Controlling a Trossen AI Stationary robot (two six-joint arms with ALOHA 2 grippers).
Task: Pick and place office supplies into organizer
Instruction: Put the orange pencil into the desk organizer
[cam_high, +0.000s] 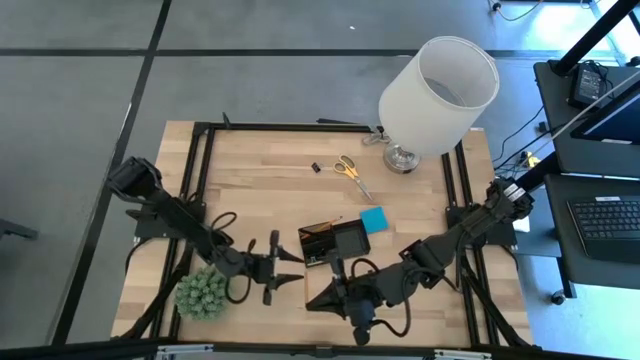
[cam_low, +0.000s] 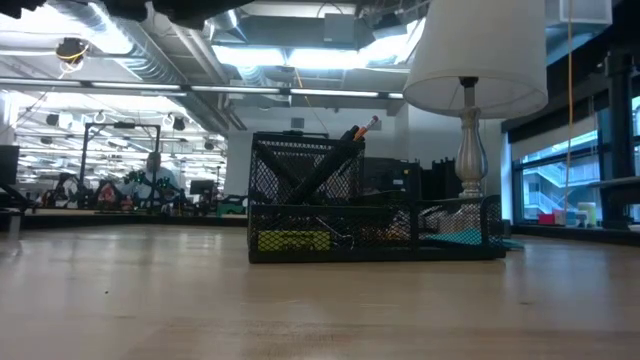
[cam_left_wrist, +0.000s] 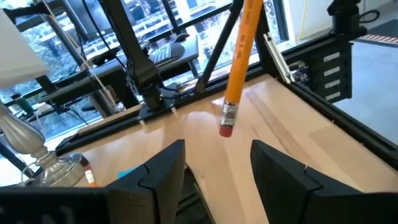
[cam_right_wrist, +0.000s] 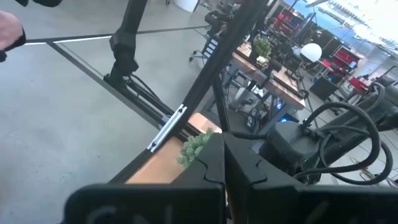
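The organizer (cam_high: 335, 243) is a black mesh tray near the table's front middle. The low view shows pens and a pencil (cam_low: 364, 128) standing in its tall cup (cam_low: 305, 190). The blue pad (cam_high: 374, 219) lies at its far right corner. The yellow-handled scissors (cam_high: 350, 168) and a black clip (cam_high: 315, 167) lie farther back. My left gripper (cam_high: 296, 268) stands open just left of the organizer. An orange pencil (cam_left_wrist: 239, 62) slants up beyond its fingers (cam_left_wrist: 283, 177), eraser end (cam_left_wrist: 226, 124) down, touching neither; what bears it does not show. My right gripper (cam_high: 316, 300) is shut near the front edge.
A big white lamp (cam_high: 435, 95) stands at the far right, its base (cam_left_wrist: 37, 155) visible past the left gripper. A green spiky plant ball (cam_high: 202, 293) sits at the front left beside the left arm. Bare wood lies between the scissors and the organizer.
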